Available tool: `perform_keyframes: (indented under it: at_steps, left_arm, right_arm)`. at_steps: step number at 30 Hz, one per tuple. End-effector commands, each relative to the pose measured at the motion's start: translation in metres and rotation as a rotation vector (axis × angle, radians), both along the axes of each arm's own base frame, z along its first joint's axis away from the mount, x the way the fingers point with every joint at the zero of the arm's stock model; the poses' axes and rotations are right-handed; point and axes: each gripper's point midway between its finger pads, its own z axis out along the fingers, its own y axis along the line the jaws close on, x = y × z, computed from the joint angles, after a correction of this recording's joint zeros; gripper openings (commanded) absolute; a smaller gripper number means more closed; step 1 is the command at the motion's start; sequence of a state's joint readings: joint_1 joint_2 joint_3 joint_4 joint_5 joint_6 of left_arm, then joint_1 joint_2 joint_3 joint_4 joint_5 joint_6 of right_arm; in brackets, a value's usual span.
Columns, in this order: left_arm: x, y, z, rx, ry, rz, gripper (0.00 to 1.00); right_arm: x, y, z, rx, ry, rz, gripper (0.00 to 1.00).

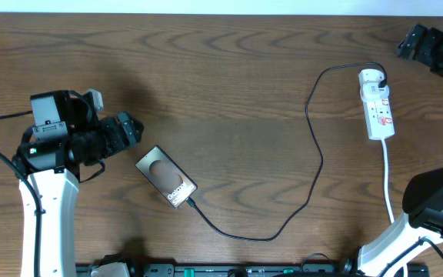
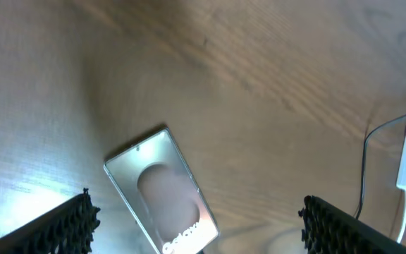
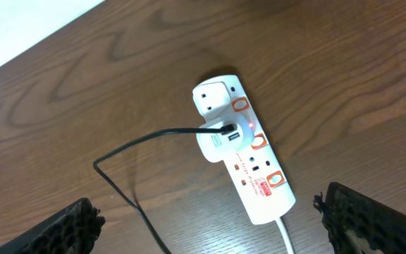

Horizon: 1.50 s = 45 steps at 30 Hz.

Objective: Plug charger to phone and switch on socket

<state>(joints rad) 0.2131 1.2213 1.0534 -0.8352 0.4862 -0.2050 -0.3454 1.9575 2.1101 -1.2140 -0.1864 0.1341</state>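
Dark wood-grain table point(image 1: 206, 69); phone point(image 1: 167, 178), socket point(image 1: 377, 104) on it.

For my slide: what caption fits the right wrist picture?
Charger plugged into the white socket on a wooden table.

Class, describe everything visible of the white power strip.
The socket is a long white strip, plastic-looking, with three red-ringed switches. It lies flat on the wooden table, toward its right side. A white adapter sits at its rounded end, the charger plugs in beside that, and a white cord leaves the other end. Nothing else touches it.
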Motion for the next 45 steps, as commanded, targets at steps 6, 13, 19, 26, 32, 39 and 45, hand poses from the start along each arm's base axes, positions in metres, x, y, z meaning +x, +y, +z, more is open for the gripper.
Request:
perform_keyframes:
  at_steps: [6, 13, 19, 26, 32, 39, 45]
  left_arm:
    - [-0.034, 0.017, 0.008, 0.223, -0.080, 0.054, 0.91]
    - [-0.012, -0.005, 0.047, 0.341, -0.622, 0.053, 0.91]
    - [-0.021, -0.013, 0.100, 0.304, -1.105, 0.154, 0.91]
    - [-0.045, -0.010, 0.092, 0.290, -1.211, 0.181, 0.91]
    - [-0.053, -0.009, 0.058, 0.288, -1.221, 0.183, 0.91]
    - [-0.051, -0.009, 0.015, 0.304, -1.109, 0.155, 0.91]
    - [-0.054, -0.009, -0.041, 0.336, -0.885, 0.105, 0.91]
  right_arm:
    - [0.000, -0.001, -0.003, 0.008, 0.010, -0.016, 0.99]
    - [0.000, -0.001, -0.003, 0.008, 0.010, -0.016, 0.99]
    - [0.000, -0.001, -0.003, 0.008, 0.010, -0.016, 0.99]
    - [0.000, -0.001, -0.003, 0.008, 0.010, -0.016, 0.99]
    - [0.000, -0.001, -0.003, 0.008, 0.010, -0.016, 0.99]
    - [0.000, -0.001, -0.003, 0.008, 0.010, -0.016, 0.99]
    - [0.000, -0.001, -0.003, 0.008, 0.010, -0.016, 0.99]
